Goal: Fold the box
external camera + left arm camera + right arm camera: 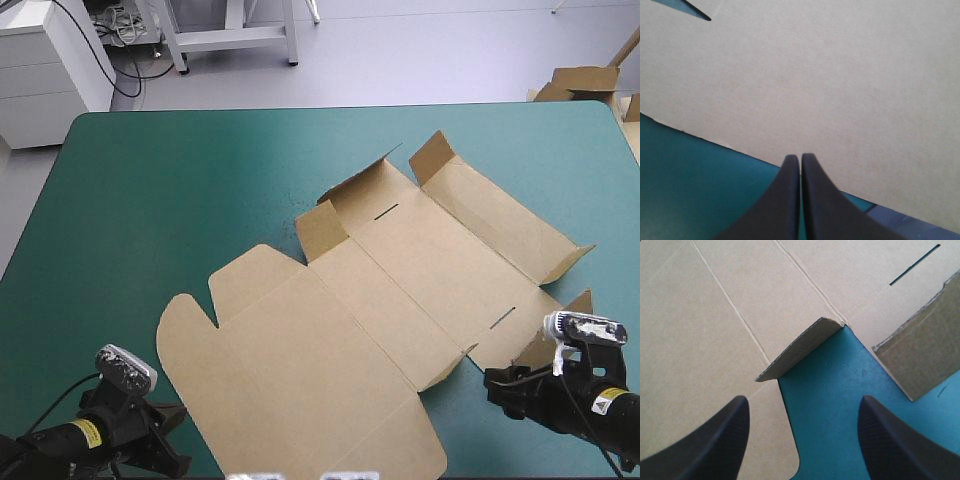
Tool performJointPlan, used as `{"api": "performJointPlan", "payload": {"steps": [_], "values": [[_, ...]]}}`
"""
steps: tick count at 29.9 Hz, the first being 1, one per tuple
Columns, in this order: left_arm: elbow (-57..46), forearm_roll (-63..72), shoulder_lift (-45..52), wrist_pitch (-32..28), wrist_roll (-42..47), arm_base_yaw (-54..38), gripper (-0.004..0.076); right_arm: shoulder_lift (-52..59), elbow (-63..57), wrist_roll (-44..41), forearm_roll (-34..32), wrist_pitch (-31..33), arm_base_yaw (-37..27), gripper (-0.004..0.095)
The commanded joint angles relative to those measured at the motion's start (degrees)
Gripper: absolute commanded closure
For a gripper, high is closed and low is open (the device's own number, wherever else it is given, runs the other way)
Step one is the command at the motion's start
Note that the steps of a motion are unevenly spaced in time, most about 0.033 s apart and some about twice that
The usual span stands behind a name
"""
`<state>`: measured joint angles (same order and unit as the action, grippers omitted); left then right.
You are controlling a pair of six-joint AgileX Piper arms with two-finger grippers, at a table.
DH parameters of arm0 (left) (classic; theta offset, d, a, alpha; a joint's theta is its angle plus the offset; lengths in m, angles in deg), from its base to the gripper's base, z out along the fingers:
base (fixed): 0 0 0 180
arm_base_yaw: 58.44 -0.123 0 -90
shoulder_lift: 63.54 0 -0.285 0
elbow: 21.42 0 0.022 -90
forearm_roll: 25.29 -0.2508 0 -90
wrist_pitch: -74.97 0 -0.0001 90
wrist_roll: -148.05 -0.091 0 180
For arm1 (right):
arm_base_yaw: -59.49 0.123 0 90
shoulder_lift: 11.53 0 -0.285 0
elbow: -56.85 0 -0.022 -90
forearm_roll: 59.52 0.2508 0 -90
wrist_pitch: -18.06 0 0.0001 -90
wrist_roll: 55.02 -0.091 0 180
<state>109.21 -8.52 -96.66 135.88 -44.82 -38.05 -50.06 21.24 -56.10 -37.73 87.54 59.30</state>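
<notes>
The brown box [330, 330] lies as a cut sheet in the middle of the teal-green table, its large lid panel toward the near edge. Several small flaps at its far and right sides stand partly raised. My left gripper [168, 437] is at the near left corner of the sheet. In the left wrist view this gripper [800, 158] is shut on nothing, its tip just short of the box's edge [805, 90]. My right gripper [500, 385] is at the near right side. It stands open [802, 405] over the teal-green cover, with a small raised flap [800, 347] just ahead.
More brown board [583, 82] lies beyond the table's far right corner. A second raised flap [925, 352] stands to the right of my right gripper. Bare teal-green cover [150, 190] spans the far left of the table.
</notes>
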Motion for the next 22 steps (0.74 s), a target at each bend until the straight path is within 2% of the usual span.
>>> {"api": "performJointPlan", "payload": {"steps": [1,9,18,22], "values": [[1.33,1.62,-0.34,-2.41,0.55,0.34,0.0731,-0.40,1.34,0.18,1.70,-3.01,0.16,0.0318],[1.33,1.62,-0.34,-2.41,0.42,0.34,0.0731,-0.55,1.34,-2.39,5.56,-7.23,0.16,0.0396],[1.33,1.62,-0.34,-2.41,0.42,0.34,0.0731,-6.61,1.34,-5.23,8.10,-4.97,0.16,0.0419],[1.33,1.62,-0.34,-2.41,0.42,0.34,0.0731,-10.54,1.34,-5.26,11.34,-3.67,0.16,0.0419]]}}
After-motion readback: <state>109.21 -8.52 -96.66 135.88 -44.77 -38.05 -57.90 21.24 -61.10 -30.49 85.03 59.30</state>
